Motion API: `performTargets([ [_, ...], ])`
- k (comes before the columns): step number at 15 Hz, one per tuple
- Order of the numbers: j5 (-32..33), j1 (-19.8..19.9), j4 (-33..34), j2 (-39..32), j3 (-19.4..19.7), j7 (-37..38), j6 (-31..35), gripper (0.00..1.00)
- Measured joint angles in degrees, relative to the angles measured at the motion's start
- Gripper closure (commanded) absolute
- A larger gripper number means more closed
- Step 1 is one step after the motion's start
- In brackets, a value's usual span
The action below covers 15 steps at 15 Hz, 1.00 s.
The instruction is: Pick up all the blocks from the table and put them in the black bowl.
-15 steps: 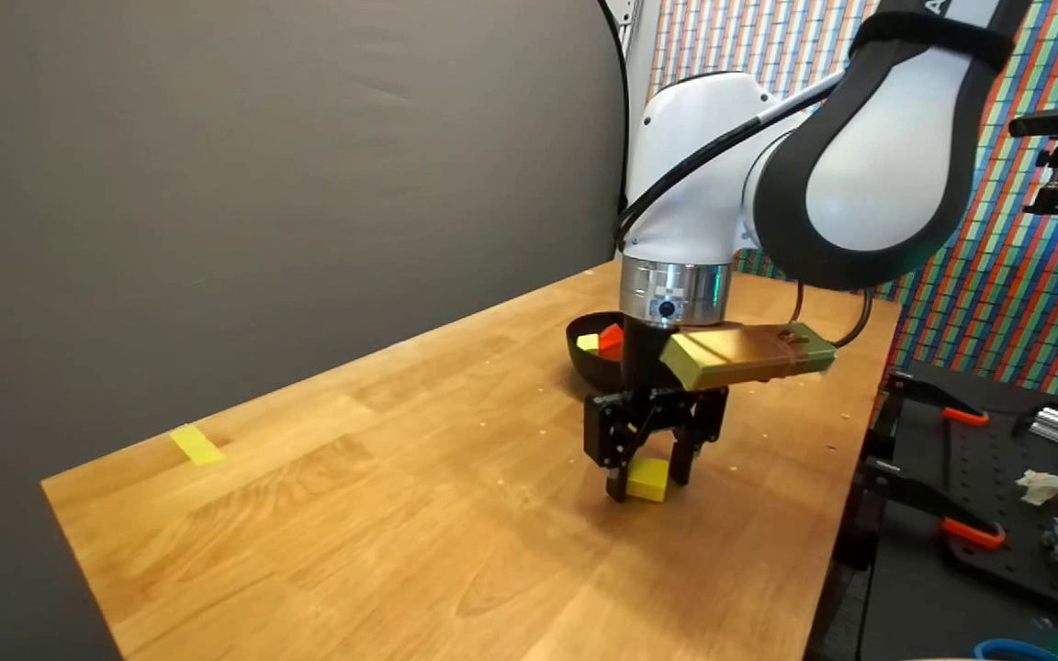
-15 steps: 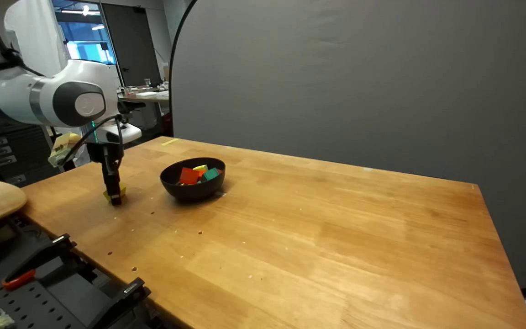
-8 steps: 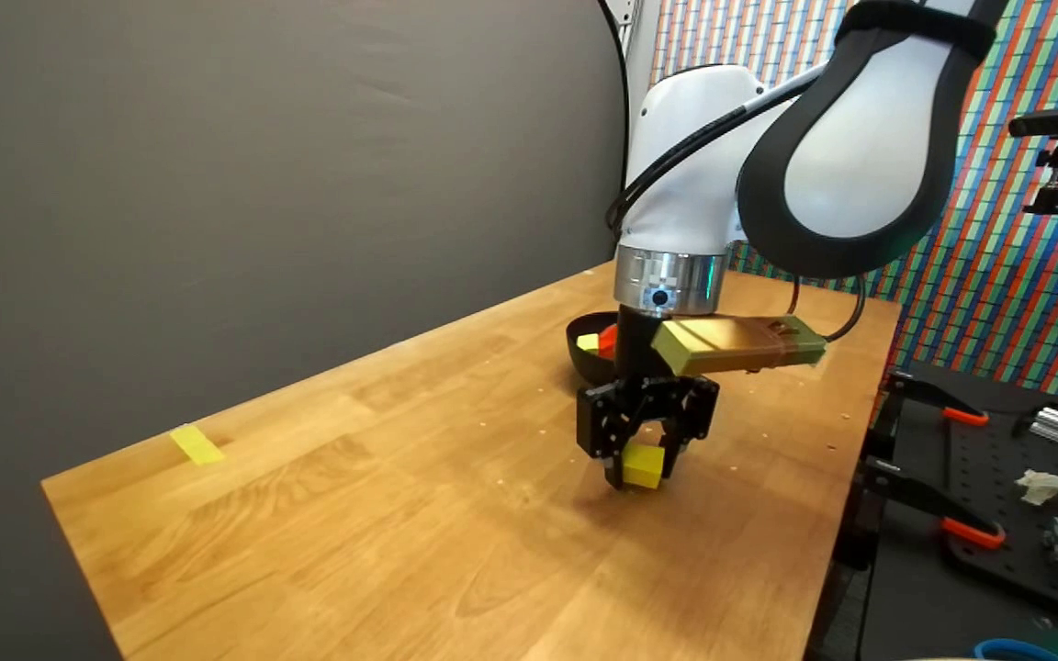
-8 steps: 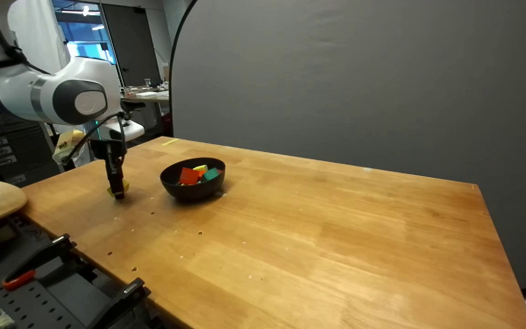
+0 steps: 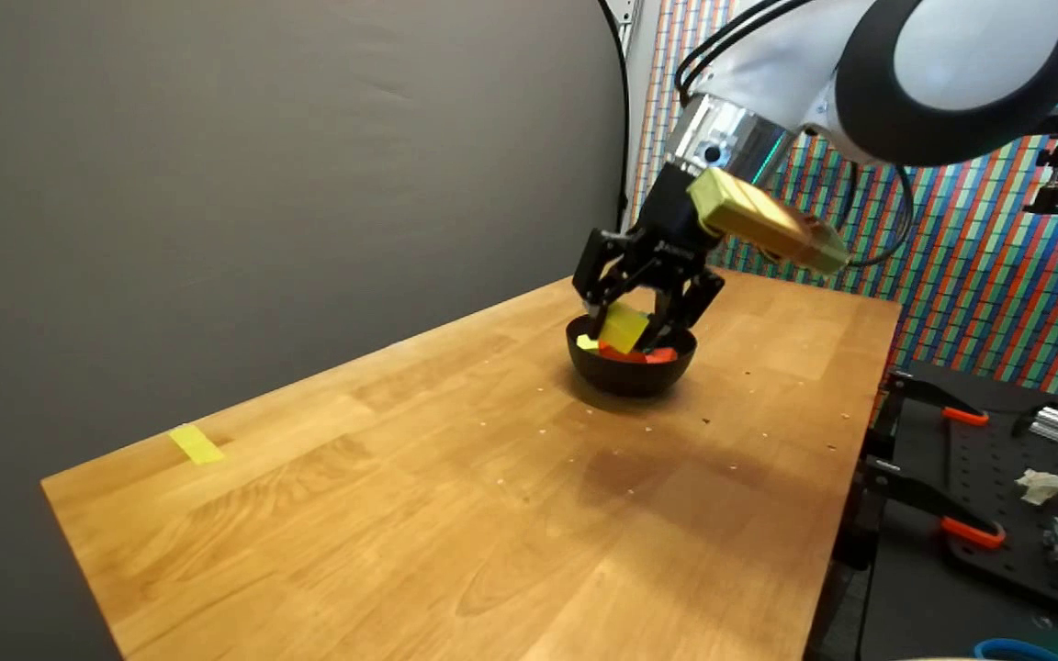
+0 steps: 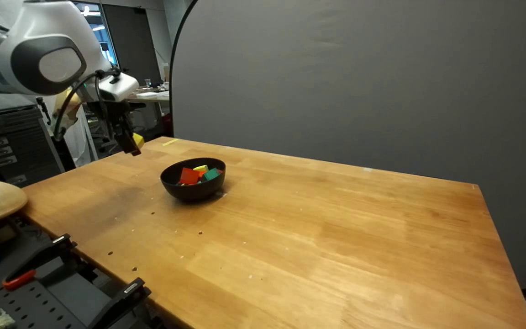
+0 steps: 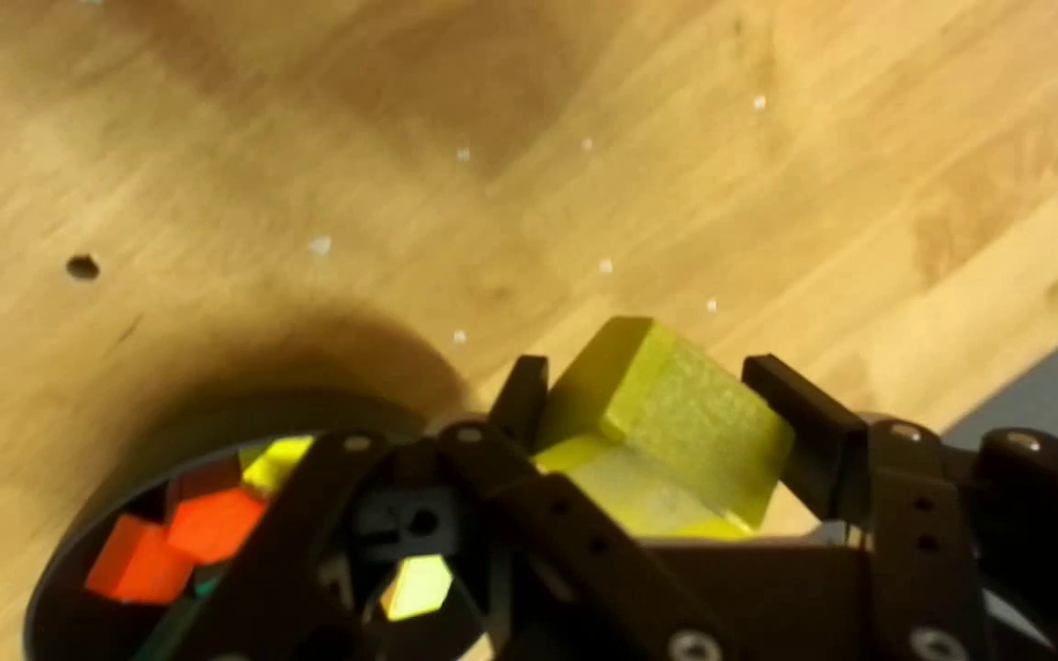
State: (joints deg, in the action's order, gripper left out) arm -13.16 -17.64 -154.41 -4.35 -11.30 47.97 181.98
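My gripper [image 7: 644, 367] is shut on a yellow block [image 7: 676, 418], which sits tilted between the two black fingers. In both exterior views the gripper [image 5: 626, 332] [image 6: 136, 147] is tilted and raised above the table [image 5: 354, 514], with the yellow block [image 5: 624, 327] [image 6: 139, 140] in it. The black bowl [image 5: 630, 375] [image 6: 193, 192] stands on the table. An exterior view shows the gripper up and to the left of the bowl. In the bowl lie a red block [image 6: 189, 176], a green block [image 6: 211, 174], a yellow block [image 6: 200, 168] and others partly hidden.
A yellow tape strip [image 5: 196, 444] is stuck near the table edge. Clamps with orange handles [image 5: 972, 532] [image 6: 18, 279] grip a black side bench at the table's side. A grey backdrop [image 6: 336, 91] stands behind the table. A round wooden board [image 6: 2, 203] is at the left.
The fingers were around the yellow block at the table one second ago. They closed on it and lifted it; the gripper has risen well above the table and tilted. The bowl has not moved.
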Motion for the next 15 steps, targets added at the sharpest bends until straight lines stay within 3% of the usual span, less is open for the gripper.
performTargets([
  [4,-0.05,4.70,-3.19,9.89,4.08,-2.06,-2.00,0.67],
  [7,-0.28,8.06,-1.64,10.92,8.85,-7.09,-5.96,0.67],
  [11,-2.98,9.85,5.42,3.13,15.55,-15.99,-13.50,0.67],
  [15,-2.62,13.21,13.98,-8.50,15.18,-23.10,-21.90,0.67],
])
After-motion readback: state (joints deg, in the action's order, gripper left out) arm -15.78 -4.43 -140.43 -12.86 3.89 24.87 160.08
